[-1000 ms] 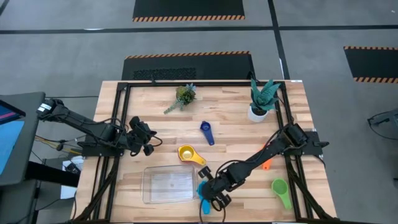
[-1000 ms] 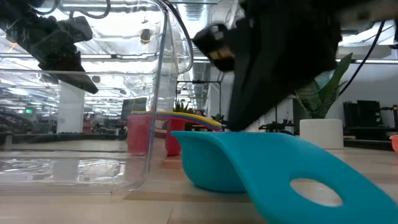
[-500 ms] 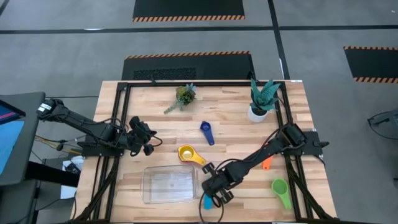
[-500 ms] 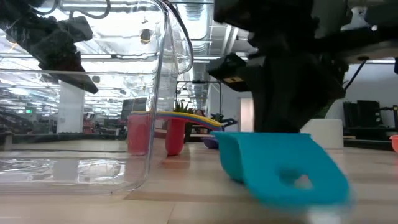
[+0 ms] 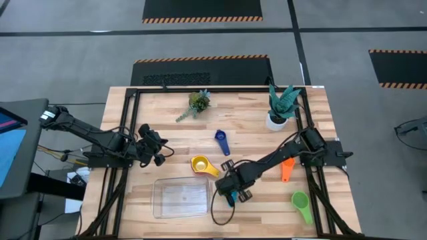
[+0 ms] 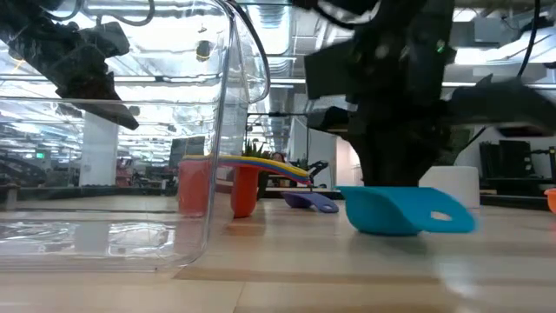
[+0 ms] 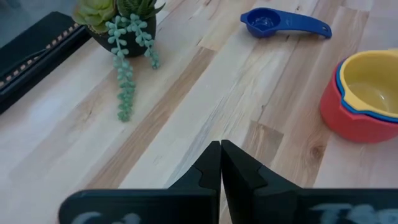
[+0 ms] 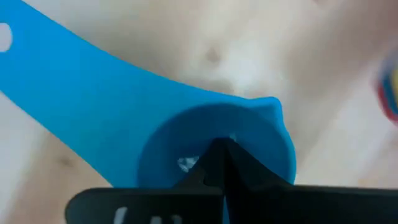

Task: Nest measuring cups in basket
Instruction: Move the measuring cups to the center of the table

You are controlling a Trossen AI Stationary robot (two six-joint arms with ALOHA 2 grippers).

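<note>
The light blue measuring cup (image 8: 205,124) sits under my right gripper (image 5: 232,193), just right of the clear basket (image 5: 181,198); in the low view the cup (image 6: 400,211) is level, its handle pointing right. My right gripper is shut on it. A yellow cup nested in a dark blue and a red one (image 5: 200,164) stands beyond the basket's far right corner. A small dark blue cup (image 5: 222,142), an orange cup (image 5: 287,170) and a green cup (image 5: 301,202) lie on the table. My left gripper (image 5: 160,152) hovers shut at the table's left side. My right gripper comes from above, pointing down, with its shut fingers (image 8: 214,168) at the bowl's rim (image 8: 155,146), opposite the spout. The fingers hide the place of contact. The cup stays level and upright below them; I cannot tell whether it is clear of the table.
A trailing succulent (image 5: 198,101) and a white-potted plant (image 5: 280,107) stand near the far edge. Black frame rails run along the table's left and right sides. Bare wood shows between the basket and the green cup.
My right gripper has moved from the near edge toward the far edge, along the basket's right side, taking the light blue cup with it. The cup's handle, which pointed toward the near edge, has swung round toward the right.
</note>
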